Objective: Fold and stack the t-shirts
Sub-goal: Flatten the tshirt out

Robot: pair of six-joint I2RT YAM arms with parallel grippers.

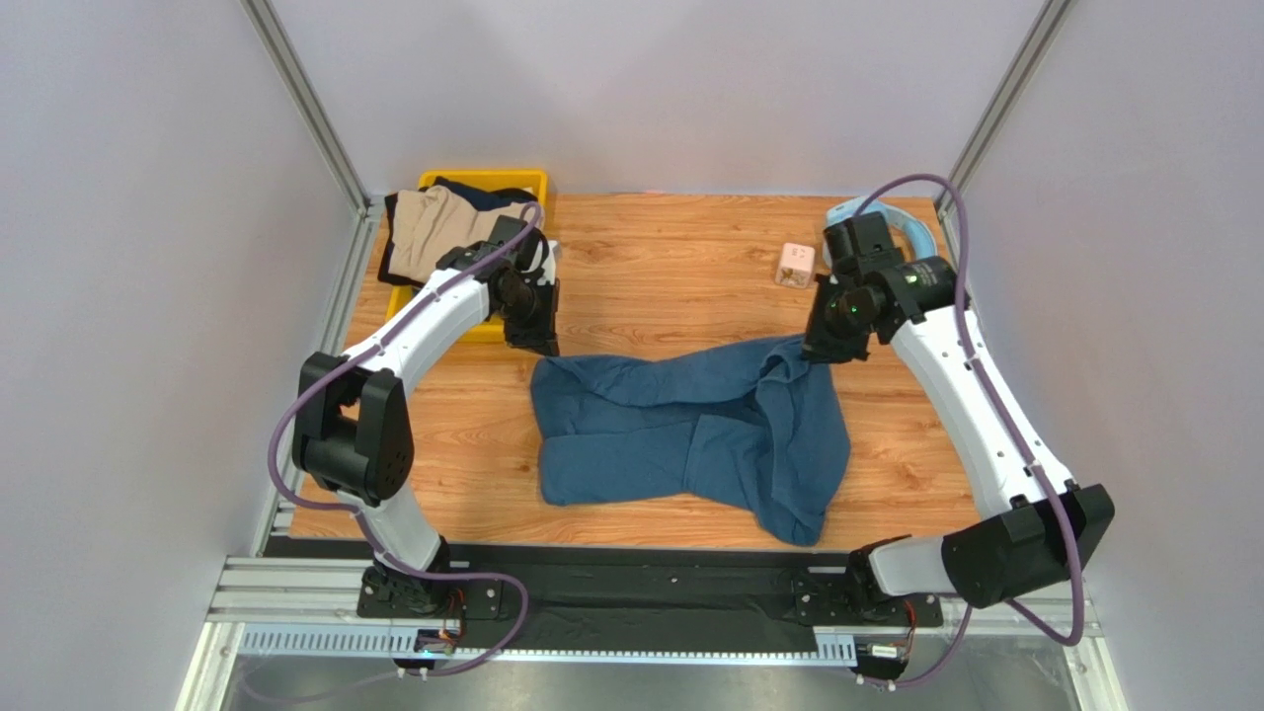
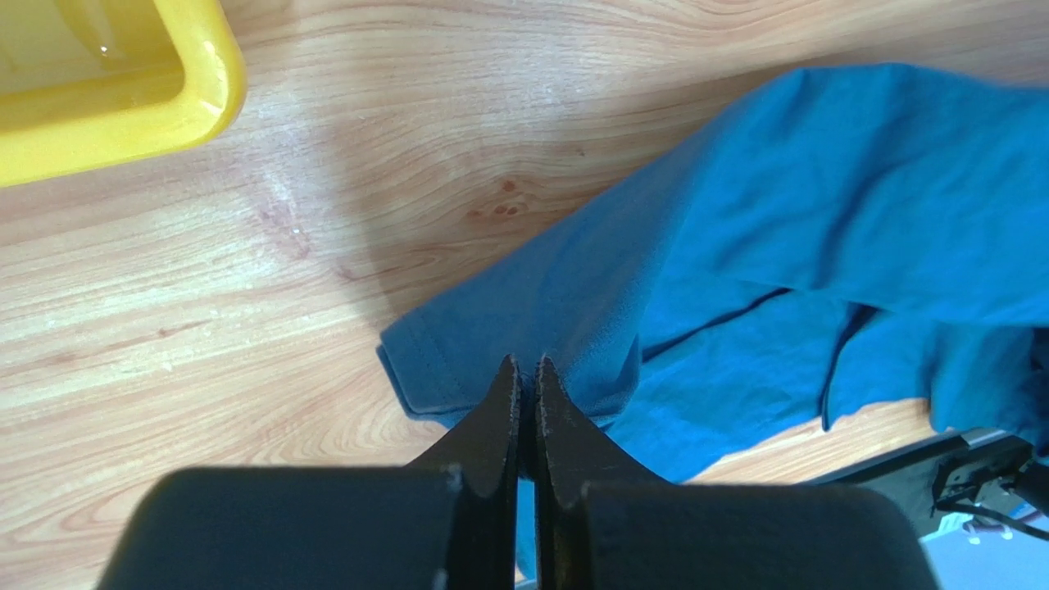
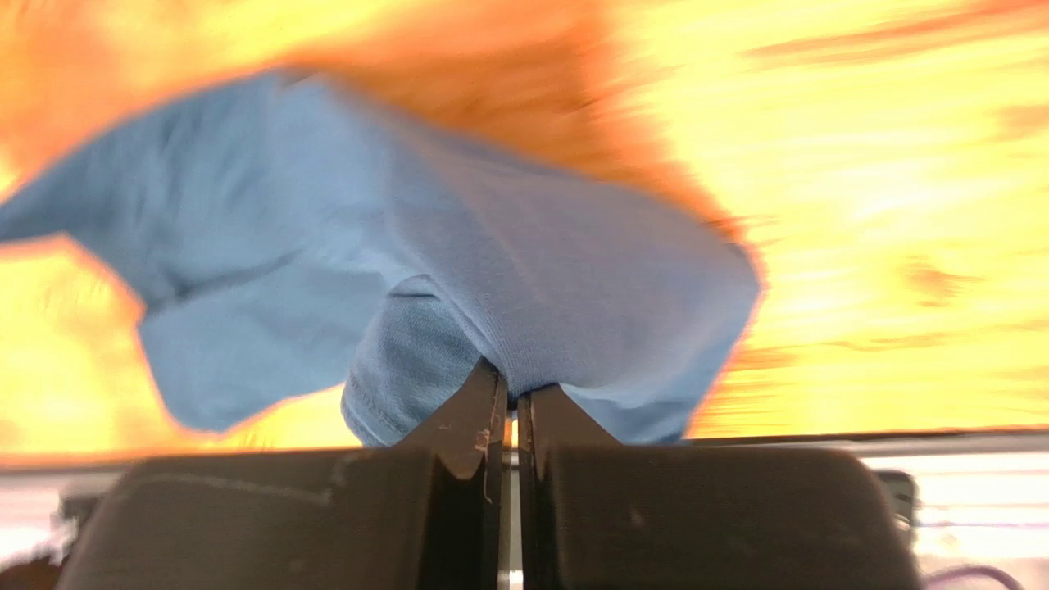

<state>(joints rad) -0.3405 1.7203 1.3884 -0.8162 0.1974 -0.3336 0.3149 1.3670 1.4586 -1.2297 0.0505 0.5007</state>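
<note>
A large dark teal-blue t-shirt [image 1: 690, 430] lies rumpled on the wooden table, partly folded over itself. My left gripper [image 1: 531, 338] is at its far left corner; in the left wrist view the gripper [image 2: 523, 365] is shut and empty above the shirt [image 2: 788, 221]. My right gripper [image 1: 819, 350] is at the shirt's far right corner; in the right wrist view the gripper [image 3: 511, 389] is shut on the cloth [image 3: 369, 234], which hangs lifted and blurred. Tan [image 1: 438, 225] and dark navy [image 1: 482, 190] garments lie bunched in a yellow bin [image 1: 530, 182].
The yellow bin stands at the far left of the table, its corner showing in the left wrist view [image 2: 123, 86]. Light-blue headphones [image 1: 868, 222] and a small pinkish block [image 1: 797, 264] sit at the far right. Grey walls enclose the table.
</note>
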